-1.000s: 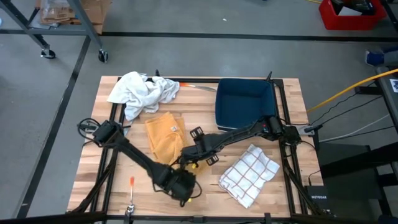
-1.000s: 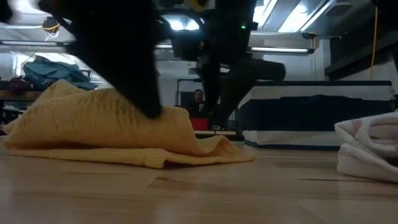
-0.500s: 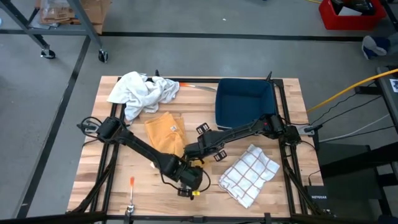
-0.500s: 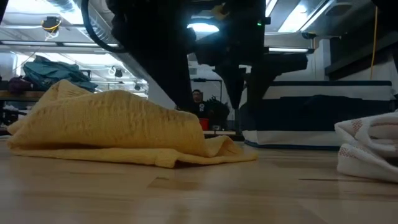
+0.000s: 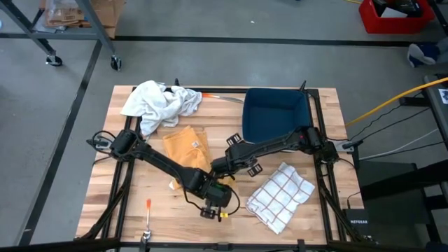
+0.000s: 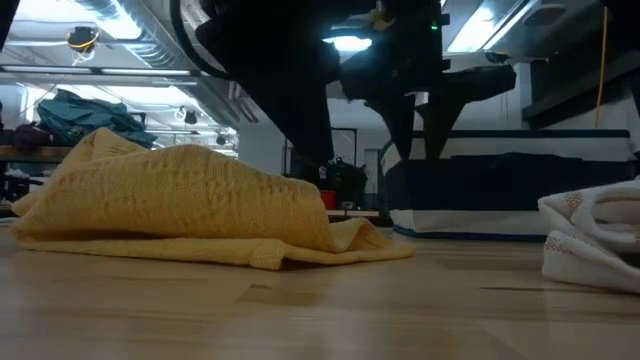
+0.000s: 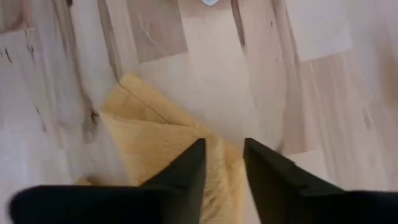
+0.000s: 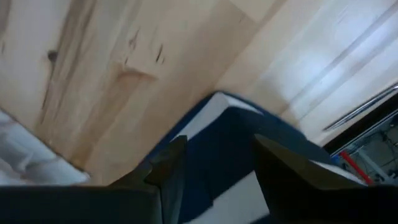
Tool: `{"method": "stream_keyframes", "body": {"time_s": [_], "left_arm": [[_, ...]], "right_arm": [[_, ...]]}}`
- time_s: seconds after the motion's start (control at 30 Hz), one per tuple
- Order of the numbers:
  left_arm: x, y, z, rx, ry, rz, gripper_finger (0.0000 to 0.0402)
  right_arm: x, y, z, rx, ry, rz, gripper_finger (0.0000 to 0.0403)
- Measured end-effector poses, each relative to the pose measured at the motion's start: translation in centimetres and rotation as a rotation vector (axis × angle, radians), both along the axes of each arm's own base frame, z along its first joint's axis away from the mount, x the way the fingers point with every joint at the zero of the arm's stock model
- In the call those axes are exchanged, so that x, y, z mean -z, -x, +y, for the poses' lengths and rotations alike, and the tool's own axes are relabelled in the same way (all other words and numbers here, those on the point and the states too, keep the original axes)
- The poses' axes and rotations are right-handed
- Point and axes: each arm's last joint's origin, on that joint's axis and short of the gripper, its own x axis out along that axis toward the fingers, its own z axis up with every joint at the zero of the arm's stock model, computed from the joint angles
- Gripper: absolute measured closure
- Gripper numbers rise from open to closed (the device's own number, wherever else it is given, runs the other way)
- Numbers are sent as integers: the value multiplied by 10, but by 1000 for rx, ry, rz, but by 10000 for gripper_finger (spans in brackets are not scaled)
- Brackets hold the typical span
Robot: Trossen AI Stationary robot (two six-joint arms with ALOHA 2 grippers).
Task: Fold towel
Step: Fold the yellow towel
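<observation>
The yellow towel (image 5: 183,148) lies folded on the wooden table, its lower layer flat on the boards and its top humped up in the low view (image 6: 180,205). My left gripper (image 7: 224,152) hovers open just above the towel's near right corner (image 7: 158,140), nothing between its fingers; in the high view it is at the towel's near right (image 5: 217,201). My right gripper (image 8: 217,148) stands open above the table, right of the towel (image 5: 222,166), and looks toward the blue bin (image 8: 236,143).
A blue bin (image 5: 276,112) stands at the far right. A white checked towel (image 5: 281,196) lies folded at the near right. A white cloth (image 5: 159,102) is heaped at the far left. An orange-handled tool (image 5: 148,206) lies near the front edge.
Both arms have risen off the yellow towel. My left hand has turned a little, almost in place. My right hand has drawn back toward the bin and tipped. The towel stays in place; its top, partly hidden before, keeps its shape.
</observation>
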Motion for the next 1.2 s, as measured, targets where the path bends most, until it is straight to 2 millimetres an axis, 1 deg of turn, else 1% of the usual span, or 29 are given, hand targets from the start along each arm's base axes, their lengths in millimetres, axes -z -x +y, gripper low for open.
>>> {"method": "stream_keyframes", "body": {"time_s": [0.1, 0.17, 0.3, 0.4, 0.57, 0.67, 0.73, 0.83, 0.97, 1.03, 1.2], "left_arm": [[1, -1, 4, 61, -36, 8, 258], [2, 0, 9, 121, -70, 33, 238], [5, 2, 16, 251, -149, 76, 223], [5, 0, 21, 309, -178, 69, 222], [5, -5, 29, 356, -204, 57, 221], [9, -7, 32, 384, -171, 70, 221], [16, -10, 34, 403, -142, 85, 221], [22, -11, 34, 438, -155, 101, 221], [22, -11, 33, 438, -151, 98, 223], [22, -10, 32, 435, -128, 104, 232], [22, -8, 26, 468, -71, 117, 270]], "right_arm": [[-2, 3, -4, 9, 6, 33, 221], [-2, 4, -5, 21, 7, 39, 221], [-2, 3, -8, 51, -13, 41, 221], [-2, 3, -11, 60, -19, 42, 221], [-2, 3, -11, 62, -21, 42, 221], [-2, 3, -11, 62, -21, 43, 221], [-2, 3, -12, 64, -21, 44, 221], [-2, 3, -13, 67, -22, 44, 221], [-2, 3, -13, 66, -21, 44, 221], [-2, 3, -13, 66, -21, 43, 221], [-1, 3, -13, 66, -21, 43, 221]]}}
